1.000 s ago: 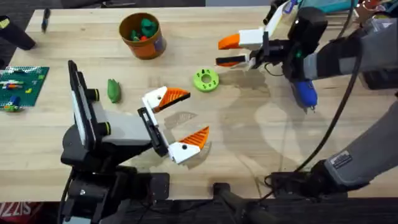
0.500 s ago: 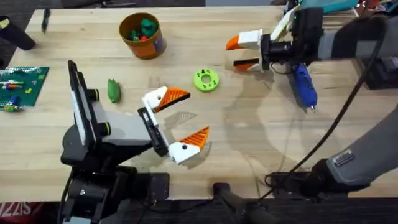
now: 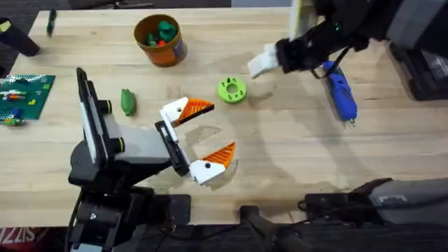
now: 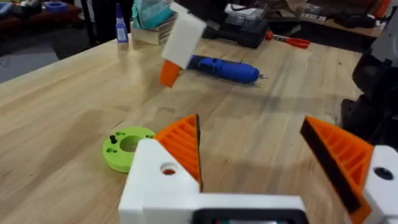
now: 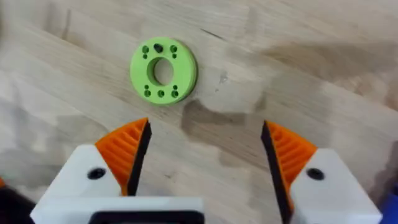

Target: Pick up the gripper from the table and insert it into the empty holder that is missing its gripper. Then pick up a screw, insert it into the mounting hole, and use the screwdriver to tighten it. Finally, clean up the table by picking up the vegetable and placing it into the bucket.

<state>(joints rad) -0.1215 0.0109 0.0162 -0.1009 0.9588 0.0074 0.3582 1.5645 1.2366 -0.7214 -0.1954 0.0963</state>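
Both end effectors, left and right, spread and empty; vegetable on counter, screwdriver untouched; bucket step pending.

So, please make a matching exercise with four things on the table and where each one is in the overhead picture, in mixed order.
Things:
1. bucket
2. screwdriver
3. vegetable
4. green ring

Places:
A. right side, below the right gripper
B. middle of the table
C. far left part, toys inside
D. left of the left gripper

Pairs: 1-C, 2-A, 3-D, 4-B
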